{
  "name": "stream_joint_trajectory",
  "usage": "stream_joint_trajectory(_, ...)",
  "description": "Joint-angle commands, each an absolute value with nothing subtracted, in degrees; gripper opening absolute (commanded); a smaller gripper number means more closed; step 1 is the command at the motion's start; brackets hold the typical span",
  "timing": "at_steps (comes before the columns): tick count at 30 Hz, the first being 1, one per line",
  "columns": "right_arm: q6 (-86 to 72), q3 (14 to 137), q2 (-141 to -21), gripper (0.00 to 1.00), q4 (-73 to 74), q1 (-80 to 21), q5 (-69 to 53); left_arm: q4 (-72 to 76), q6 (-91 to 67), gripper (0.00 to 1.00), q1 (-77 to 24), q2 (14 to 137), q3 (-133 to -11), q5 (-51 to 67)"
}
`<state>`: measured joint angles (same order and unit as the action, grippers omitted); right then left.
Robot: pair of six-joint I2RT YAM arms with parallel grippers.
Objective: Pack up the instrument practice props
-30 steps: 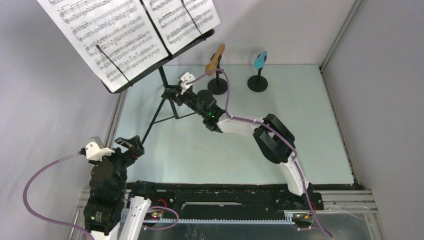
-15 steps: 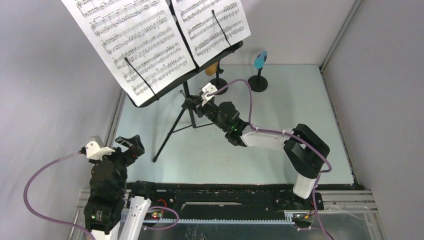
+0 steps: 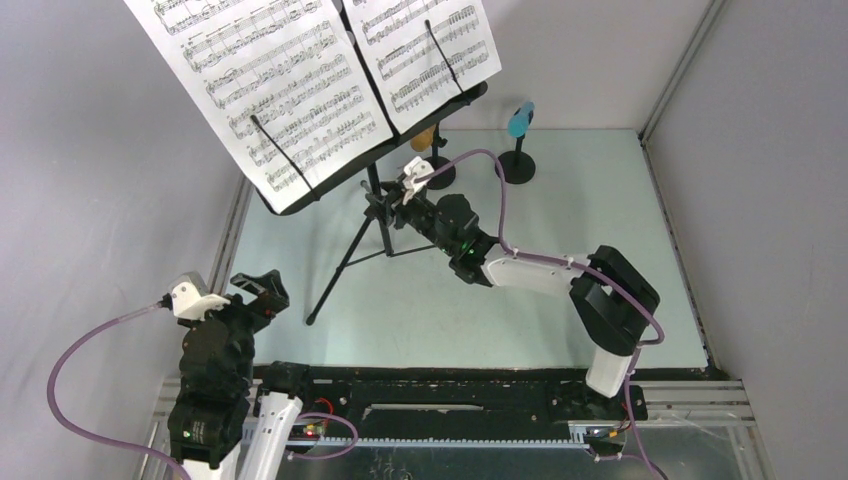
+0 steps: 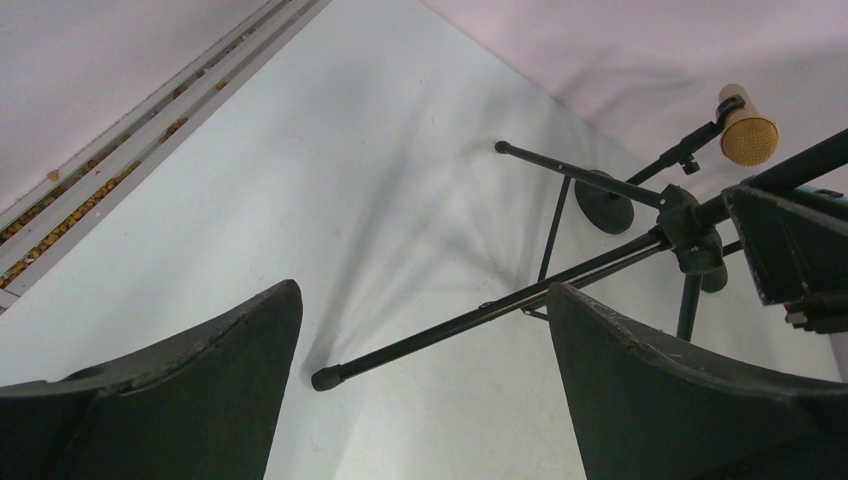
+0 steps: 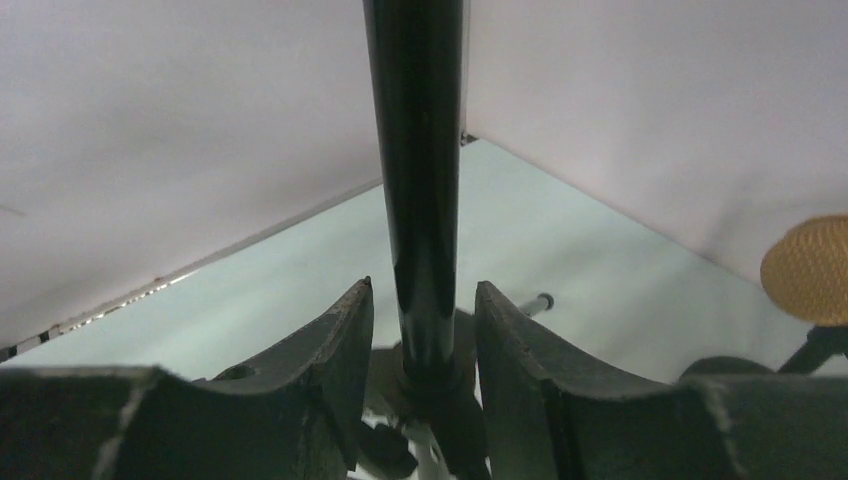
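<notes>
Shifted rightward, the black tripod music rack [image 3: 371, 182] stands unpacked; right tool's [image 5: 420, 290] jaws part off its pole [image 5: 418, 150] (left tool [image 4: 422, 290] gapes empty).

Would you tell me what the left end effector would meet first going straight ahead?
Most likely the music rack's near tripod leg, lying across its path; depth is hard to judge.

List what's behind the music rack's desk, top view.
Only a bit of the tan microphone shows below the sheet-music pages, above its round base; the pages cover the rest. The light-blue microphone stands uncovered to the right.
</notes>
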<state>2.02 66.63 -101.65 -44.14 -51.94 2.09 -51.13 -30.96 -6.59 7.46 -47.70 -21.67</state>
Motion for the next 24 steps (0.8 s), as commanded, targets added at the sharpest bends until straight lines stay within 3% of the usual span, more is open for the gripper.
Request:
stream_joint_trajectory(1, 1.0, 73.3, -103.9, 0.49, -43.0, -51.6, -0.9, -49.1, -30.2, 1.00, -6.0, 8.1, -46.8, -20.8)
stream_joint_trajectory(14, 1.6, 81.4, -110.3, 0.37, -36.7, -51.7, -2.0, -49.2, -30.2, 1.00, -5.9, 7.5, -46.6, -20.9)
stream_joint_trajectory(16, 1.8, 80.6, -110.0, 0.30, -36.8, -51.7, -1.9, -49.0, -30.2, 1.00, -5.9, 7.6, -46.7, -20.8)
stream_joint_trajectory(20, 3.1, 79.1, -108.3, 0.03, -36.5, -51.8, -1.1, -49.0, -30.1, 1.00, -5.9, 7.5, -46.7, -20.7)
stream_joint_trajectory(24, 6.8, 75.4, -104.4, 0.00, -36.6, -52.4, 4.0, -49.0, -30.1, 1.00, -5.8, 7.5, -46.7, -20.7)
